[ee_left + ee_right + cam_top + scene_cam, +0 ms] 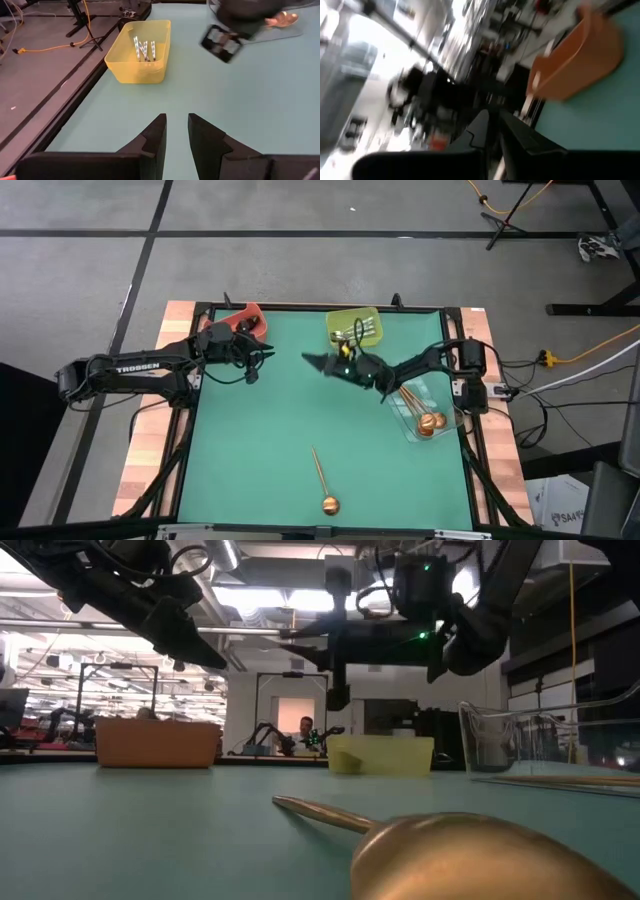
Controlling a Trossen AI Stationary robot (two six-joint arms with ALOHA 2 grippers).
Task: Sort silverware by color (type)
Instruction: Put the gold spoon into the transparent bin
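Note:
One copper-gold spoon [322, 478] lies flat on the green mat near the table's near edge, its round bowl [470, 855] close to the low camera. Silver spoons [144, 50] lie in the yellow-green bin [340, 320]. More copper-gold spoons [428, 422] lie in the clear bin [412, 430]. No black spoon shows. My left gripper [268, 358] hovers beside the red bin [245, 315], its fingers [155, 137] a narrow gap apart and holding nothing. My right gripper [308, 360] hovers mid-table in front of the yellow-green bin, pointing left, with fingers [485, 125] shut. I see nothing held between them.
The red bin [157, 743] stands at the far left edge of the mat, the yellow-green bin [380, 755] at the far middle and the clear bin [500, 740] on the right. The two grippers face each other a short way apart. Bare mat [250, 450] stretches across the near half.

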